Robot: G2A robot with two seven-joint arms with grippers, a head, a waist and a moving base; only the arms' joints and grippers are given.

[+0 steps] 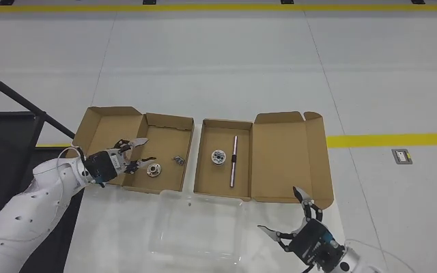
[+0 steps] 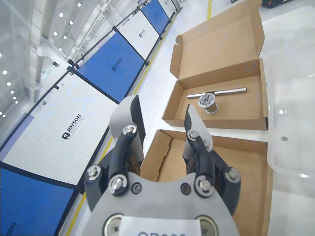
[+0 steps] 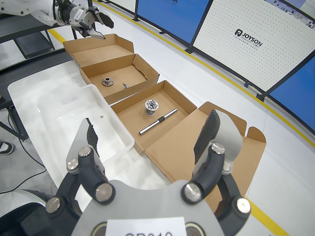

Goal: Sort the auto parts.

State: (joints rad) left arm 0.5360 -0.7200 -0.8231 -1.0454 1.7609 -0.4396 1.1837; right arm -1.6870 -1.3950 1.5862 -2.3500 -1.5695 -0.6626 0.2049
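The right tool (image 3: 150,117) is held nearest, close to the clear plastic tray (image 1: 168,202) on the worktop (image 1: 130,218), its fingers spread wide apart with nothing gripped. The left tool (image 1: 147,151), likewise apart and empty, is poised over the left cardboard box (image 1: 167,123), where a flanged hub (image 1: 152,168) and a small bolt-like piece (image 1: 179,160) are laid. In the right cardboard box (image 1: 224,124) a ribbed spool-like part (image 1: 218,157) and a steel rod (image 1: 233,161) are kept side by side. Both lids are folded outward, presumably so the boxes can be reached from above. One small dark piece (image 3: 101,116) is left in the tray, so sorting is judged nearly done.
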